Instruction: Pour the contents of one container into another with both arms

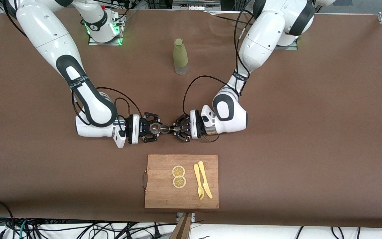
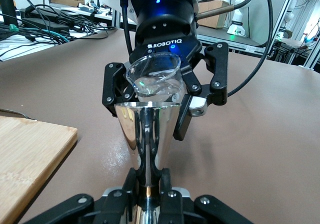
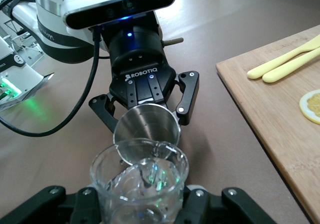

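Glass (image 1: 155,128) tilted in right pincer (image 1: 151,128), lip at jigger (image 1: 167,128) rim, left pincer (image 1: 179,128) clamping jigger.

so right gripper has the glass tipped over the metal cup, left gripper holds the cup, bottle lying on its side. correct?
Not quite: the bottle stands upright, as the front view shows. The rest holds: right gripper tips the glass over the metal cup held by the left gripper.

Clear glass (image 3: 139,184), shiny metal jigger (image 2: 148,129)

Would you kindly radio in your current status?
Right tool shut on tilted glass. Left tool shut on jigger. Rims meeting, above bare table. Nothing in the way.
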You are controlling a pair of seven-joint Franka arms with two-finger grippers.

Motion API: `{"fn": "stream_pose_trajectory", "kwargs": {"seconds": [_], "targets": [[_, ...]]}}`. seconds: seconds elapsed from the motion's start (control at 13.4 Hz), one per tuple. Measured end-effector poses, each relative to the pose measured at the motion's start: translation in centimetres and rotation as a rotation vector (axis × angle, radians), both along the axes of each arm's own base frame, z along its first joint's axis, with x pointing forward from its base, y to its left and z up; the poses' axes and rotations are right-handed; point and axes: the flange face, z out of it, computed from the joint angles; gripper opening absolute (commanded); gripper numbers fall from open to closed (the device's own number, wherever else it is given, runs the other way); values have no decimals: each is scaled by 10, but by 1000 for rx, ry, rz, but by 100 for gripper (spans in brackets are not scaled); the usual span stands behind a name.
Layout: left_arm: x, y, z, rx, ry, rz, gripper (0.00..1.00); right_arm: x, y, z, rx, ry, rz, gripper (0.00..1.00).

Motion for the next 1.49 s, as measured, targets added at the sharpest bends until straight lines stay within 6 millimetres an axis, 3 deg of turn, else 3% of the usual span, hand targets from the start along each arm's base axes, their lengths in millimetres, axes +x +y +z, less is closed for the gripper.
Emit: {"fn": "stream_pose_trajectory", "kwargs": {"seconds": [0.89, 1.49], "targets": [[1, -2, 3, -7, -4, -3, 0, 1, 3, 33, -132, 130, 18, 27], [2, -3, 5, -24, 3, 12, 0, -3, 11, 35, -216, 185, 23, 27]]}}
